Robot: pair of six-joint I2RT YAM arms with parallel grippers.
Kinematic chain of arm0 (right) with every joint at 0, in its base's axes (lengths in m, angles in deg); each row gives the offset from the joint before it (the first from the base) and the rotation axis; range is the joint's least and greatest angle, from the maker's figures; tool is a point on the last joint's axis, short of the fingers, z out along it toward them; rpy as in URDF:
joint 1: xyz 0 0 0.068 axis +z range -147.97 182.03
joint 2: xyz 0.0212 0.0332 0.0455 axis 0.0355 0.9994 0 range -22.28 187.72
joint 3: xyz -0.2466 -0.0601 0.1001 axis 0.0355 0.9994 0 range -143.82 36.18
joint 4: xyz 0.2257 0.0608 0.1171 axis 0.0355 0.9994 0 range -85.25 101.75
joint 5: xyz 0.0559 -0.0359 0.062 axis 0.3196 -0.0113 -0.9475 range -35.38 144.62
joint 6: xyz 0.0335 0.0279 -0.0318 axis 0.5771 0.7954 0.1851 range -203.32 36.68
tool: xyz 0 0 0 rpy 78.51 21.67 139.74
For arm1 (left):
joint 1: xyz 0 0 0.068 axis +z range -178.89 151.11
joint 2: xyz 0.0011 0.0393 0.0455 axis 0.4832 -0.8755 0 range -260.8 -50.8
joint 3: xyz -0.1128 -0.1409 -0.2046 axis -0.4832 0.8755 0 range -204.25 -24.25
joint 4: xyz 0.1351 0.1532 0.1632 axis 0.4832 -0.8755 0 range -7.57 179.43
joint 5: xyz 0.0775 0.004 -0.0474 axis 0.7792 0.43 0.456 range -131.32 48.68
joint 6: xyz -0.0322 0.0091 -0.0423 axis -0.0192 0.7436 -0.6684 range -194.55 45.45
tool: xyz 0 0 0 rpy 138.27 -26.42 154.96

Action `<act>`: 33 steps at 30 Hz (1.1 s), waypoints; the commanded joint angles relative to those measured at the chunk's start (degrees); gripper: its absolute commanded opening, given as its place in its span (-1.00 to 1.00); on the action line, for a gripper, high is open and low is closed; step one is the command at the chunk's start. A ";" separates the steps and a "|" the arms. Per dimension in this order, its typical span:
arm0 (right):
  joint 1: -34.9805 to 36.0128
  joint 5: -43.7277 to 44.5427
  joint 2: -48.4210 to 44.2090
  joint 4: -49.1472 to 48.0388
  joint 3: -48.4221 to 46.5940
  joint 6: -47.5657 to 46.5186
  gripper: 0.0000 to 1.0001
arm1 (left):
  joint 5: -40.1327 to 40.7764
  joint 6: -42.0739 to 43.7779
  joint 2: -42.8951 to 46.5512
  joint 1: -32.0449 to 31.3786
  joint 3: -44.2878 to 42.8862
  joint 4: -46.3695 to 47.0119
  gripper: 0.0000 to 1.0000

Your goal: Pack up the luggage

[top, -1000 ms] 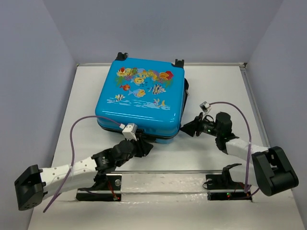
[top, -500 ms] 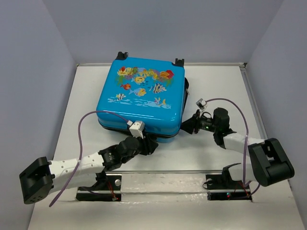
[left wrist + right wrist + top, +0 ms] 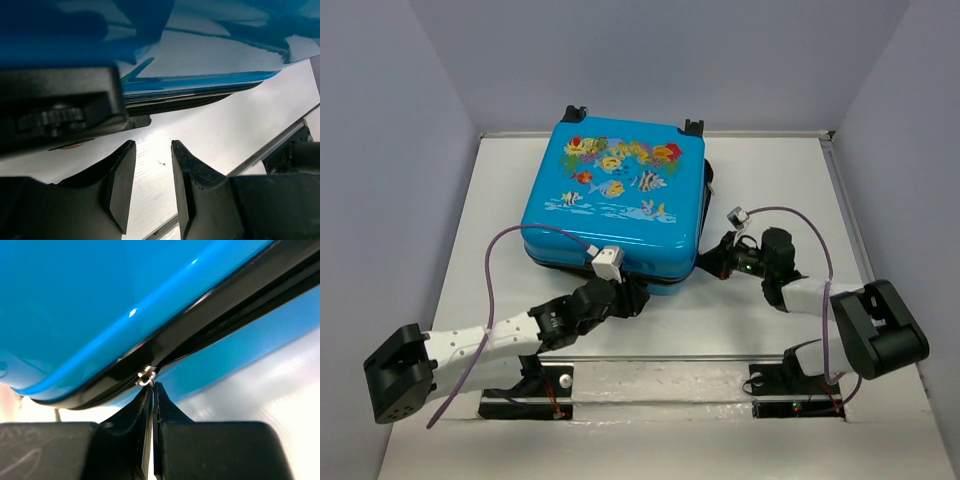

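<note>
The luggage point(image 3: 615, 195) lies flat on the table with its fish print up and its lid down. Its black zipper seam runs round the side. My right gripper point(image 3: 706, 262) is at the near right corner of the luggage point(image 3: 90, 300), shut on the silver zipper pull point(image 3: 146, 376). The pull's flat tab is pinched between the fingertips of that gripper point(image 3: 154, 390). My left gripper point(image 3: 638, 296) sits low at the front edge of the luggage point(image 3: 200, 55). In the wrist view the left gripper point(image 3: 152, 145) is open, with only bare table between its fingers.
A metal rail point(image 3: 660, 358) and the two arm bases run along the near table edge. Grey walls close in the table at the left, back and right. A black block point(image 3: 60, 107) fills the upper left of the left wrist view.
The right gripper stayed at the luggage's corner and shut on the zipper pull. The left arm slid right along the front edge, still open.
</note>
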 commanded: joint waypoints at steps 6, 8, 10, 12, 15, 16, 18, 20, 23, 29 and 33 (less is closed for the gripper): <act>15.07 25.43 -24.44 23.78 3.76 0.85 -0.86 | 3.26 5.48 -5.26 3.31 -8.82 7.99 -0.09; 17.45 28.34 -28.75 31.43 4.56 3.13 -0.86 | 3.08 6.36 -6.49 3.58 -9.43 9.22 -0.09; 20.43 31.07 -34.54 38.09 4.39 5.67 -0.86 | 2.82 6.89 -7.71 4.01 -10.83 10.01 -0.09; 21.40 31.34 -35.26 41.37 4.12 7.26 -0.86 | 2.64 7.15 -8.77 4.19 -11.54 10.54 -0.09; 29.55 35.36 -33.79 48.73 1.24 10.16 -0.86 | 2.90 7.86 -11.14 4.37 -12.25 11.51 -0.09; 31.67 36.95 -32.91 48.77 0.44 10.17 -0.86 | 3.08 7.94 -11.15 4.54 -12.42 11.51 -0.09; 35.63 40.03 -30.71 51.32 -0.71 11.22 -0.86 | 2.82 8.03 -11.41 4.72 -12.34 12.56 -0.09; 41.41 42.66 -26.77 49.32 -1.94 13.32 -0.86 | 1.77 7.94 -11.85 4.72 -13.03 13.09 -0.09; 48.19 46.53 -20.10 42.39 -5.70 16.22 -0.86 | -0.16 8.21 -13.17 4.72 -14.44 13.44 -0.09; 51.91 58.74 -6.89 28.93 -12.84 21.75 -0.86 | -0.18 11.63 -12.83 4.72 -19.10 8.72 -0.06; 52.44 66.04 -8.97 26.62 -8.56 26.42 -0.86 | 2.02 13.30 -6.33 5.60 -22.27 0.10 0.01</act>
